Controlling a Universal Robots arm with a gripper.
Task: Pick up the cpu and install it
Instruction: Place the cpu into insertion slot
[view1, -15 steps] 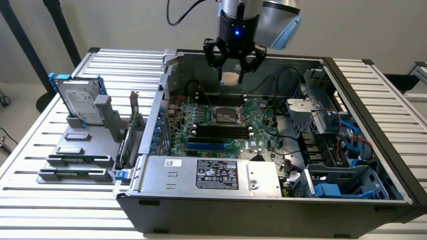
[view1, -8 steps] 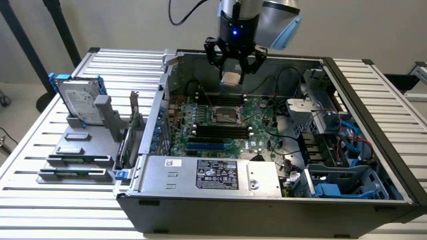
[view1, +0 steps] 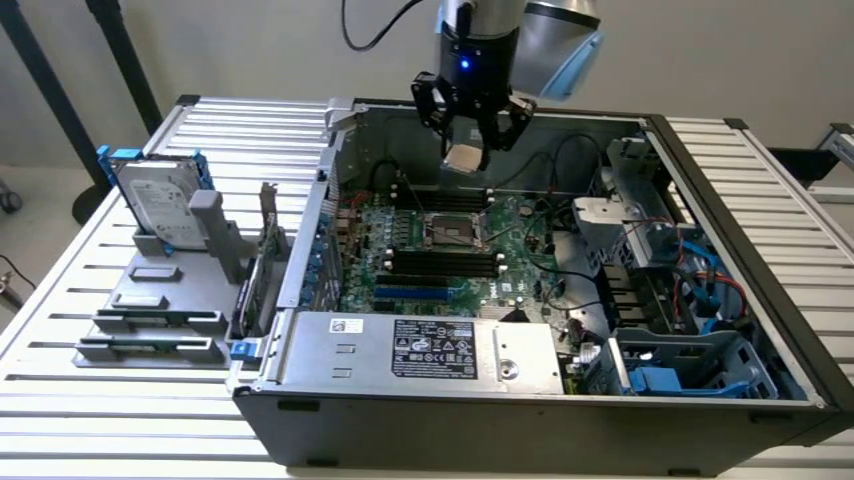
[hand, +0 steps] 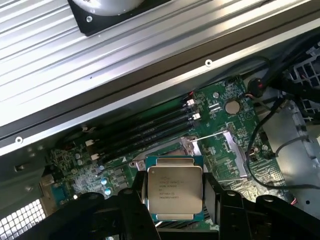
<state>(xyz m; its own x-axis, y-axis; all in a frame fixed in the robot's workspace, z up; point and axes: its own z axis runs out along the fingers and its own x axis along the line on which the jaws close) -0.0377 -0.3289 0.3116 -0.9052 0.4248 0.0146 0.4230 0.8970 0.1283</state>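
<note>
Nearest: silver power supply with a label, lying inside the open computer case along its near wall. Beyond it in the same case, green motherboard with black memory slots and an open socket; drive bays at the exterior view's right. On the slatted table at the exterior view's left, grey rack with a hard drive standing upright at its far end. Over the far part of the case, gripper, jaws partly apart, clamped on the cpu by two opposite edges, above the socket, clear of the board.
</note>
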